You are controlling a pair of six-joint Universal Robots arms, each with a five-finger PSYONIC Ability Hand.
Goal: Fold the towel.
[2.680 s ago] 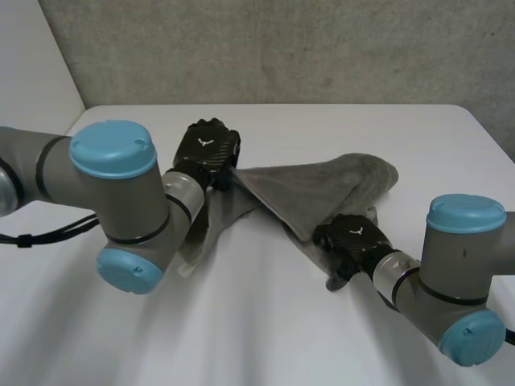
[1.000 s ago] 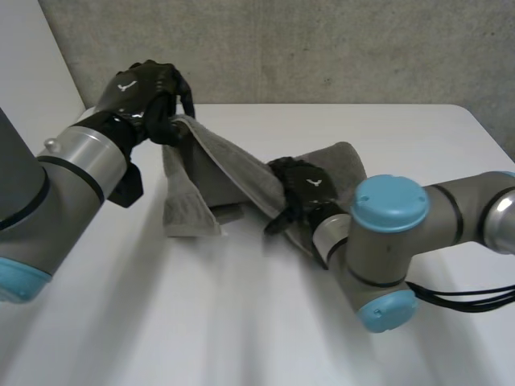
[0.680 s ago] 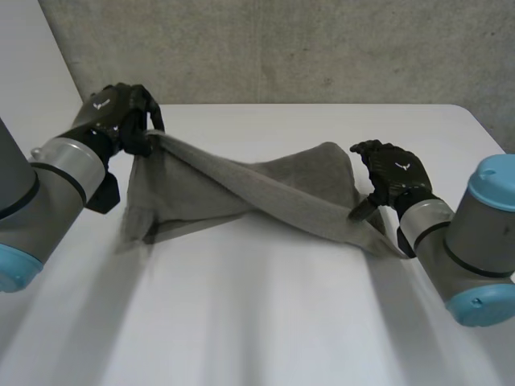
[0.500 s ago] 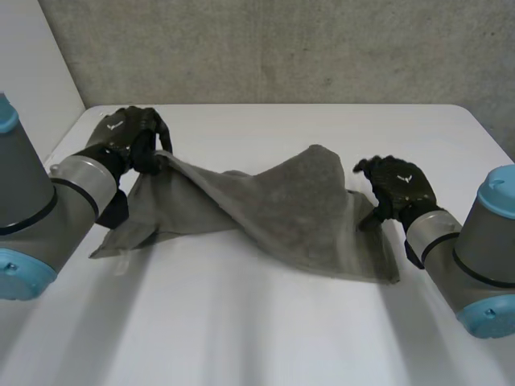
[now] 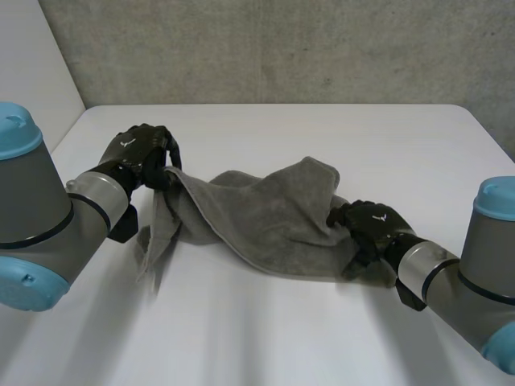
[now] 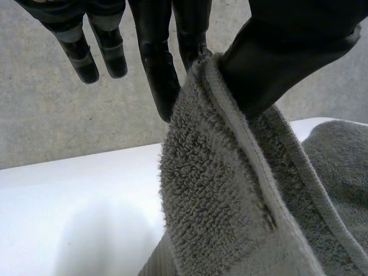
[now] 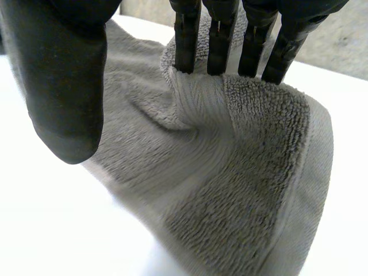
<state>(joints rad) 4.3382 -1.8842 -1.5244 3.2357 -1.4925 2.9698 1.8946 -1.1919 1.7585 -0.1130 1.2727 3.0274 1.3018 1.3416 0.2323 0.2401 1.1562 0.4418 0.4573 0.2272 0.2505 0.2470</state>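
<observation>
Since half a second ago both arms have drawn inward, and the towel (image 5: 257, 213) has gathered from a wide spread sheet into a rumpled band across the white bench (image 5: 265, 338). My left robot hand (image 5: 143, 154) pinches a hemmed edge near a corner between thumb and fingers (image 6: 156, 69), holding it off the bench so the cloth droops below in a loose fold. My right robot hand (image 5: 366, 227) sits lower and nearer to me than before, on the towel's opposite end. Its fingers are straight, tips pressed into a puckered ridge of cloth, with the thumb standing clear. The towel is grey terry: looped pile, a flat woven band and a stitched hem.
</observation>
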